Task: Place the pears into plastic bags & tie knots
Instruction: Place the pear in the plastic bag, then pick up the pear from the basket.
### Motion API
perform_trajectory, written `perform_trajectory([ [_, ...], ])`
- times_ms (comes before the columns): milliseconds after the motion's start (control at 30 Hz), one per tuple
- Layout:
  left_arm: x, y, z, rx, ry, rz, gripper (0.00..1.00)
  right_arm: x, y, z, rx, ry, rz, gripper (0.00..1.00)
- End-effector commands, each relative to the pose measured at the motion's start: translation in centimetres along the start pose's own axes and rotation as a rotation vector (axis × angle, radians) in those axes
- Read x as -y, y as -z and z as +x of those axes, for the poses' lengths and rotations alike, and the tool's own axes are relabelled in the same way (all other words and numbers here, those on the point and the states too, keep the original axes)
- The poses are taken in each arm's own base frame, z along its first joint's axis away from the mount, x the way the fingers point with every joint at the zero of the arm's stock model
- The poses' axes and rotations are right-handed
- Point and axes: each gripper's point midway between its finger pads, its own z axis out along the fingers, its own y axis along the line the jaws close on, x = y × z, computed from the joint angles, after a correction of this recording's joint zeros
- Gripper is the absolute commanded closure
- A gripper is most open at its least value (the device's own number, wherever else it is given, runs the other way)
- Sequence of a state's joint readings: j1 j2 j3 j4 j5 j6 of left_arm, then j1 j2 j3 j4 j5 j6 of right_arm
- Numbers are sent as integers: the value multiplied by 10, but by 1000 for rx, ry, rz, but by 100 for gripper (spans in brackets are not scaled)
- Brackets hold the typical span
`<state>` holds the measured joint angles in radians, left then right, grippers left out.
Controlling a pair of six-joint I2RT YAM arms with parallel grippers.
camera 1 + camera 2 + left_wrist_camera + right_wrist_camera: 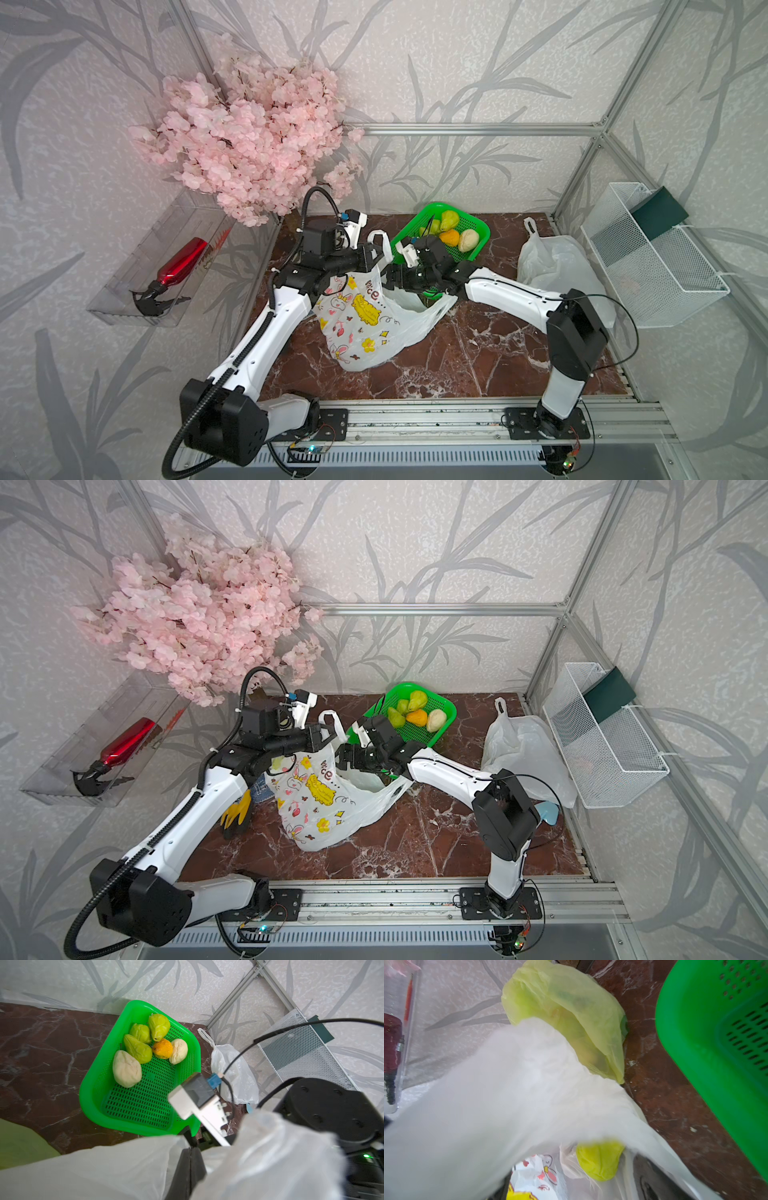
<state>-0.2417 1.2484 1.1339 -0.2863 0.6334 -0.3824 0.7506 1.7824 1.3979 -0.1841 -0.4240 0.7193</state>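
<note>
A white plastic bag [365, 324] [320, 808] printed with bunnies stands mid-table, its mouth held up. My left gripper [376, 255] [192, 1151] is shut on that bag's rim beside a handle loop. The right gripper [388, 280] [577, 1184] reaches into the mouth and is open. A green pear [600, 1159] lies loose inside between its spread fingers, touching neither. Several more pears [143, 1047] [451, 237], green, cream and orange, lie in the green basket [89, 1093] [440, 205]. A yellow-green bag [571, 1012] holding fruit sits behind the white one. No knot shows.
A second white bag [557, 266] [523, 746] slumps at the right. A yellow-black glove [239, 812] lies by the left arm. Pink blossoms [249, 137], a clear wall tray with a red spray bottle [178, 262] and a white wire basket [656, 266] line the walls.
</note>
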Motion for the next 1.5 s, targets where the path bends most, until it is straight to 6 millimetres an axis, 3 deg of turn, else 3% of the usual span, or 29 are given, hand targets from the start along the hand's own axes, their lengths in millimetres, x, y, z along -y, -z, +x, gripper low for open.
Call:
perform_trajectory([
  [0,-26,0,3,-10,6,-126,100,-5,59,-34,98,107,57,15],
  [67,-34,1,6,-16,13,-172,100,19,75,-58,176,97,141,19],
  [133,-34,2,7,-16,19,-172,100,49,76,-78,219,119,258,20],
  [200,-30,1,6,-9,31,-144,100,93,57,-92,197,124,383,20],
  [267,-24,0,6,-13,37,-117,100,115,43,-106,188,111,430,19],
  [433,-19,2,11,-30,28,-98,100,143,12,-132,206,131,535,11],
  [667,-16,0,13,-45,26,-80,100,186,-45,-127,98,117,589,9],
  [867,-14,1,13,-50,18,-75,100,202,-66,-129,75,138,614,15],
  [967,-12,2,14,-53,13,-76,100,190,-58,-134,75,163,599,26],
  [1067,-13,6,15,-57,4,-85,100,158,-37,-138,105,206,531,38],
  [1200,-13,7,13,-60,-16,-98,100,113,1,-125,132,263,417,50],
  [1333,-12,6,11,-70,-27,-95,100,77,32,-87,65,322,297,55],
  [1467,-9,5,10,-97,-47,-87,100,39,62,-31,-42,420,124,59],
])
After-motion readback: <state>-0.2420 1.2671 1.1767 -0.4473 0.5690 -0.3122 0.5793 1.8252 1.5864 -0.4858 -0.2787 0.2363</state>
